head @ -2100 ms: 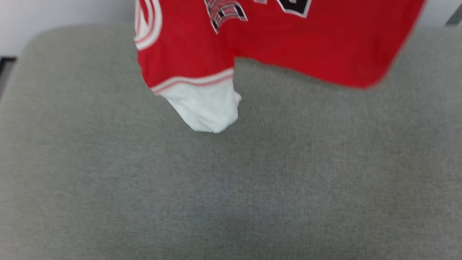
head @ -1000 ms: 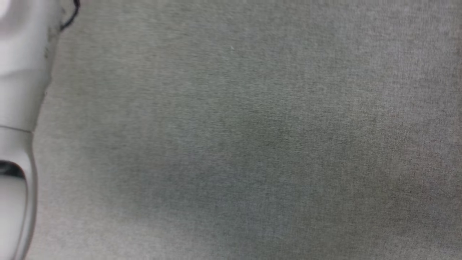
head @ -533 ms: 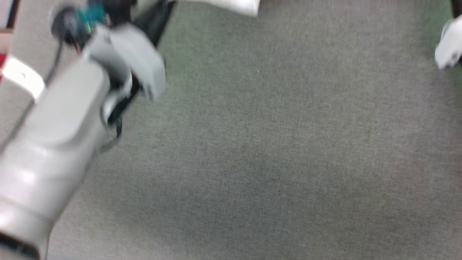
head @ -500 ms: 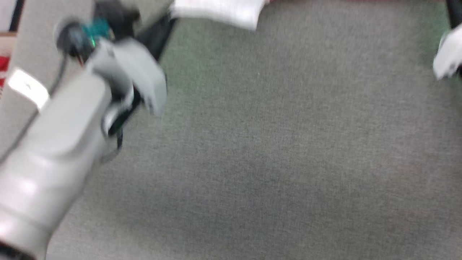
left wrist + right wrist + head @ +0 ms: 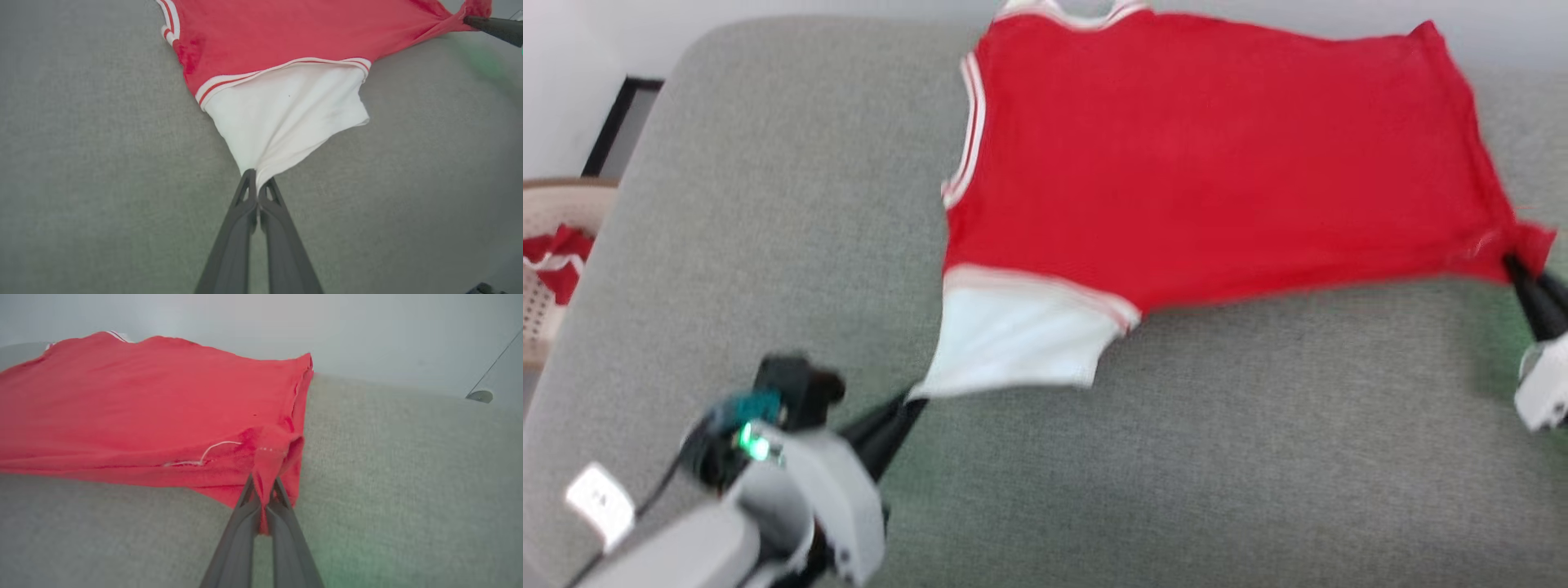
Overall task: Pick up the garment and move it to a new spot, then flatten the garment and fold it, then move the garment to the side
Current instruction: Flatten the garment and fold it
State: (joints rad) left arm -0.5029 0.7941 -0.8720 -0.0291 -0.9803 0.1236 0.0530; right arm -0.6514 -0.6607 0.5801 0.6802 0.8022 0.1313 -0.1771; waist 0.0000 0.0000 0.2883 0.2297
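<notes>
The garment (image 5: 1201, 155) now lies spread on the far half of the grey padded surface (image 5: 1176, 457), plain red side up, collar towards the left. About two seconds ago it hung in the air with its black lettering facing the head camera and one sleeve dangling. The head camera has swung since then, so only the change from hanging to lying counts. I judge the move to a new spot as good as done, with flattening now in hand.

The left tool (image 5: 907, 406) is clamped together on the tip of the white sleeve (image 5: 1013, 343) at the near left. The right tool (image 5: 1515, 265) is clamped on a bunched red corner at the right. The cloth is drawn taut between them.

The head view gives the whole layout, plus a beige basket (image 5: 543, 286) at the far left. The left wrist view shows the sleeve pulled to a point. The right wrist view shows a loose white thread (image 5: 208, 451) and doubled layers along the hem.
</notes>
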